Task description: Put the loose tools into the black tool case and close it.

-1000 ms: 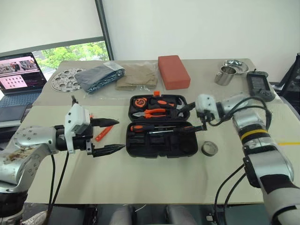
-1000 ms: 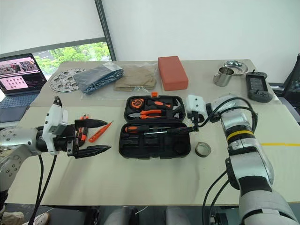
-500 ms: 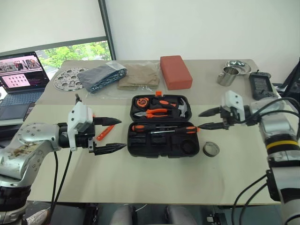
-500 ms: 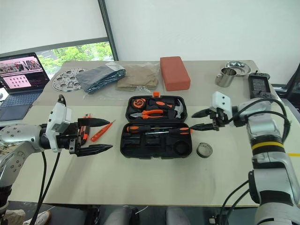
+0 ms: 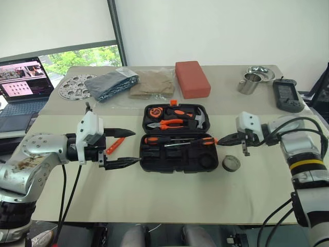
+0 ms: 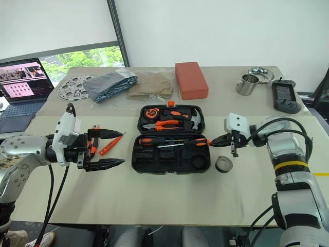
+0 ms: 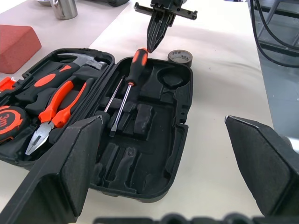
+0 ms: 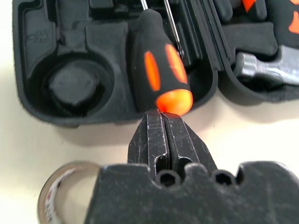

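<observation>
Beige tabletop: small dark tape roll [image 5: 230, 163] looks light, stiff; I'd pinch its rim. Right gripper [image 5: 222, 139] pressed together, empty; left gripper [image 5: 126, 148] spread wide, empty.

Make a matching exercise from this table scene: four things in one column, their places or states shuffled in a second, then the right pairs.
Things:
1. tape roll
2. pliers
3. right gripper
4. left gripper

Places or states:
A. open, left of the case
B. lying in the case's far half
C. on the table, right of the case
D. shut, tips at a screwdriver's handle end

Pairs: 1-C, 2-B, 3-D, 4-A
</observation>
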Robot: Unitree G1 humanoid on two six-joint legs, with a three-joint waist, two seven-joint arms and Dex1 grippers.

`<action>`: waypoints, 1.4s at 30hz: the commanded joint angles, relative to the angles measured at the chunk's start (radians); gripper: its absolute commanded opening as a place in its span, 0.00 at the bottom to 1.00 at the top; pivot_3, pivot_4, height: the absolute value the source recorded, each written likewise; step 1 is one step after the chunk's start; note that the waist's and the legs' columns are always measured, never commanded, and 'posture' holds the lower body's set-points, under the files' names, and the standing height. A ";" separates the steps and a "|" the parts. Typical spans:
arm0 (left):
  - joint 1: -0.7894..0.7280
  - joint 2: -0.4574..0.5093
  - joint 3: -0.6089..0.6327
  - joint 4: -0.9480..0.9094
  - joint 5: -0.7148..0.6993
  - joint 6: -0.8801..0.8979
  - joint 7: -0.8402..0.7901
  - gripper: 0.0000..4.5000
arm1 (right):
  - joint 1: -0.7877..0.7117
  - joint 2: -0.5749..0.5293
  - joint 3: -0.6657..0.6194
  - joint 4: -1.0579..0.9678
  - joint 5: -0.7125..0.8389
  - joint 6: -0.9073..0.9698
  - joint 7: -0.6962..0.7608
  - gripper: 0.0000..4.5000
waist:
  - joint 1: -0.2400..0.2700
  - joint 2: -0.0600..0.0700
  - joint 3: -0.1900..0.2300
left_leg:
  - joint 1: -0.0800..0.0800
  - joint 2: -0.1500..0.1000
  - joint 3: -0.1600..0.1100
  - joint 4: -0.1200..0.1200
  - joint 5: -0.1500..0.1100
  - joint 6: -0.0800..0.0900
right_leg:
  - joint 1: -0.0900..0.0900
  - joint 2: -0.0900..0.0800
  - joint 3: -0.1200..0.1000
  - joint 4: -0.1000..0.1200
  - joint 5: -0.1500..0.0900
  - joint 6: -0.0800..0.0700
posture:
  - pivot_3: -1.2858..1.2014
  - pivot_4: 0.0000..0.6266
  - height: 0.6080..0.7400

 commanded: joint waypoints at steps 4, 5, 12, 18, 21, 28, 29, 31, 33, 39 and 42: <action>0.000 0.005 0.022 -0.018 0.002 -0.015 0.009 1.00 | -0.037 -0.023 -0.013 -0.014 -0.002 -0.035 0.001 0.01 | 0.001 0.000 0.000 | 0.000 0.000 0.000 0.000 0.000 0.000 | 0.000 0.000 0.000 0.000 0.000 0.000 | 0.52 0.24 1.00; 0.002 0.005 0.023 -0.018 0.001 -0.015 0.010 1.00 | -0.038 -0.029 -0.016 -0.011 -0.003 -0.037 0.003 0.01 | 0.001 0.000 0.000 | 0.000 0.000 0.000 0.000 0.000 0.000 | 0.000 0.000 0.000 0.000 0.000 0.000 | 0.52 0.24 1.00; -0.007 -0.002 0.009 -0.010 0.007 -0.022 0.014 1.00 | -0.015 0.032 -0.071 -0.128 0.103 0.077 -0.029 0.01 | -0.004 0.000 0.000 | 0.000 0.000 0.000 0.000 0.000 0.000 | 0.000 0.000 0.000 0.000 0.000 0.000 | 0.52 0.24 1.00; -0.024 -0.006 -0.005 0.004 0.016 -0.027 0.010 1.00 | 0.060 0.165 -0.079 -0.212 0.152 0.137 -0.139 0.01 | 0.000 0.000 0.000 | 0.001 0.001 -0.001 0.000 0.000 0.000 | 0.000 0.001 0.000 0.002 0.000 0.000 | 0.52 0.24 1.00; -0.026 -0.005 -0.004 0.007 0.017 -0.024 0.005 1.00 | 0.066 0.224 -0.069 -0.212 0.161 0.148 -0.172 0.01 | 0.003 0.000 0.000 | -0.001 0.000 -0.001 0.000 0.000 0.000 | 0.000 0.000 -0.001 0.001 0.000 0.000 | 0.52 0.24 1.00; -0.021 -0.004 0.005 0.001 0.018 -0.019 0.004 1.00 | 0.022 0.283 -0.029 -0.106 0.118 0.107 -0.185 0.01 | 0.000 0.000 0.000 | 0.000 0.000 -0.001 0.001 0.000 0.000 | 0.000 0.000 -0.001 0.001 0.000 0.000 | 0.52 0.24 1.00; -0.017 -0.002 0.009 -0.002 0.018 -0.019 0.005 1.00 | 0.019 0.286 -0.019 -0.086 0.109 0.100 -0.180 0.01 | -0.001 0.000 0.000 | 0.000 0.000 -0.001 0.001 0.000 0.000 | -0.001 0.001 -0.001 0.002 0.000 0.000 | 0.52 0.24 1.00; -0.009 0.000 0.015 -0.006 0.017 -0.017 0.008 1.00 | 0.016 0.284 0.007 -0.042 0.077 0.072 -0.176 0.01 | 0.000 0.000 0.000 | 0.000 0.000 -0.001 0.001 0.000 0.000 | -0.001 0.001 -0.001 0.002 0.000 0.000 | 0.52 0.24 1.00; -0.003 0.002 0.018 -0.010 0.017 -0.016 0.011 1.00 | 0.012 0.276 0.036 0.002 0.029 0.034 -0.186 0.01 | 0.000 0.000 0.000 | 0.000 0.000 -0.001 0.000 0.000 0.000 | -0.001 0.001 -0.001 0.001 0.000 0.000 | 0.52 0.24 1.00; 0.004 0.003 0.029 -0.025 0.010 -0.012 0.022 1.00 | -0.003 0.261 0.102 0.094 -0.069 0.009 -0.213 0.01 | 0.002 -0.001 -0.001 | 0.003 0.000 -0.001 0.001 0.000 -0.001 | 0.002 0.001 -0.001 0.002 0.000 0.000 | 0.52 0.24 1.00; 0.005 0.004 0.030 -0.026 0.011 -0.012 0.024 1.00 | 0.001 0.257 0.124 0.099 -0.098 0.008 -0.224 0.01 | 0.002 -0.002 -0.002 | 0.005 0.000 0.000 0.001 0.000 -0.001 | 0.004 0.000 -0.001 0.002 0.000 0.000 | 0.52 0.24 1.00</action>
